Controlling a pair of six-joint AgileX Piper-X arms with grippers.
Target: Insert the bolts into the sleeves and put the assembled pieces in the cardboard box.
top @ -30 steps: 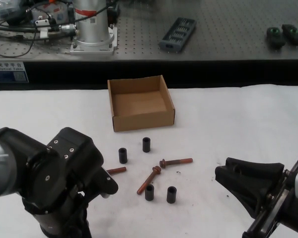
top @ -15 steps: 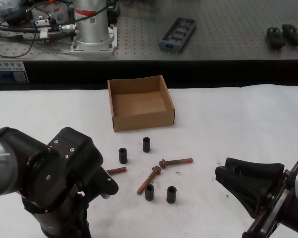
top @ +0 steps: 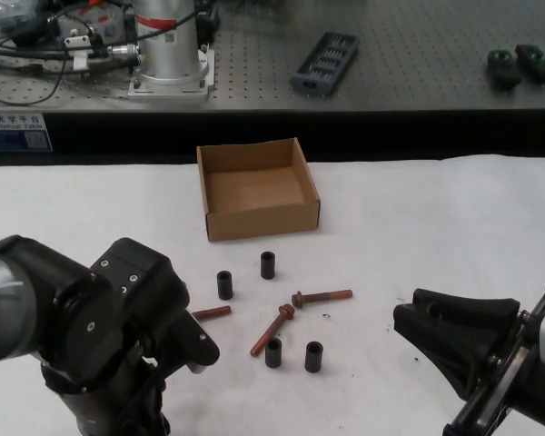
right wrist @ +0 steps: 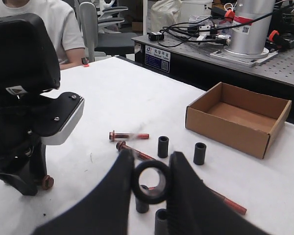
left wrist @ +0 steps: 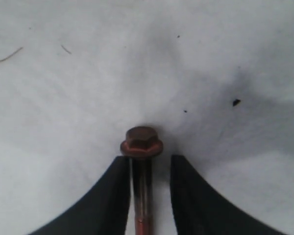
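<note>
My left gripper is open around a rusty bolt, fingers either side of its shaft, its hex head just past the fingertips and close over the white cloth. The right wrist view shows that bolt head under the left arm. My right gripper is shut on a black sleeve, its bore facing the camera; it hangs at the near right. The open cardboard box stands at the middle back. In front of it lie three bolts and several sleeves.
The left arm's black bulk covers the near left of the cloth and part of one bolt. A raised black bench edge runs behind the box, with a metal post and cables on the bench. A seated person is beyond the table.
The left arm has turned slightly in the high view. The right arm, loose bolts and sleeves have not moved.
</note>
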